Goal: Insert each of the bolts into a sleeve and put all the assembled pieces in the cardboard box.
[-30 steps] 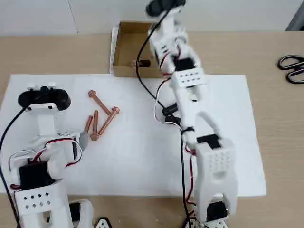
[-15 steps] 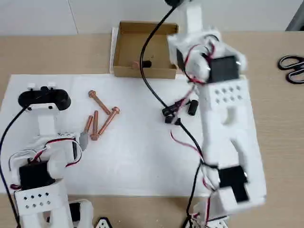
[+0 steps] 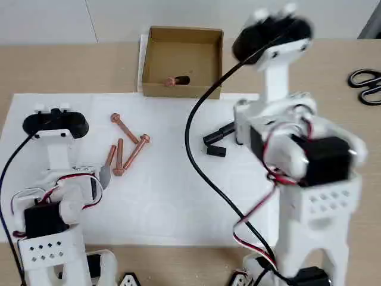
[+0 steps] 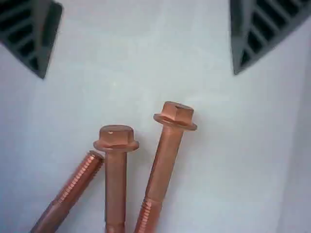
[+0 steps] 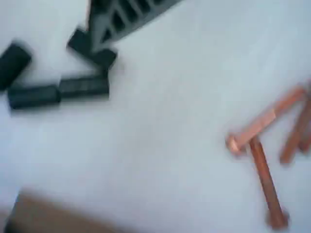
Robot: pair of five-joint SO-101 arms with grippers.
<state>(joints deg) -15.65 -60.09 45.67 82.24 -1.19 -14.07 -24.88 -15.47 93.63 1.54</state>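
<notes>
Several copper bolts (image 3: 124, 128) lie loose on the white mat, left of centre. My left gripper (image 4: 146, 39) hangs open just above them, its dark fingers (image 4: 29, 34) spread wide over two bolt heads (image 4: 115, 138). Black sleeves (image 3: 219, 133) lie mid-mat; they are blurred in the right wrist view as sleeves (image 5: 83, 86) with the bolts (image 5: 265, 182) beyond. The cardboard box (image 3: 156, 58) at the back holds one bolt fitted in a sleeve (image 3: 177, 80). My right arm (image 3: 297, 149) stands raised to the right of the sleeves.
The white mat (image 3: 172, 208) covers the middle of the wooden table. Scissors (image 3: 366, 83) lie at the far right edge. A black cable (image 3: 199, 161) from the right arm loops over the mat near the sleeves. The left arm's base (image 3: 47, 238) fills the front left corner.
The right arm has swung back from over the cardboard box to the right side of the mat, uncovering the sleeves. The assembled piece stays in the box. The left arm has not moved.
</notes>
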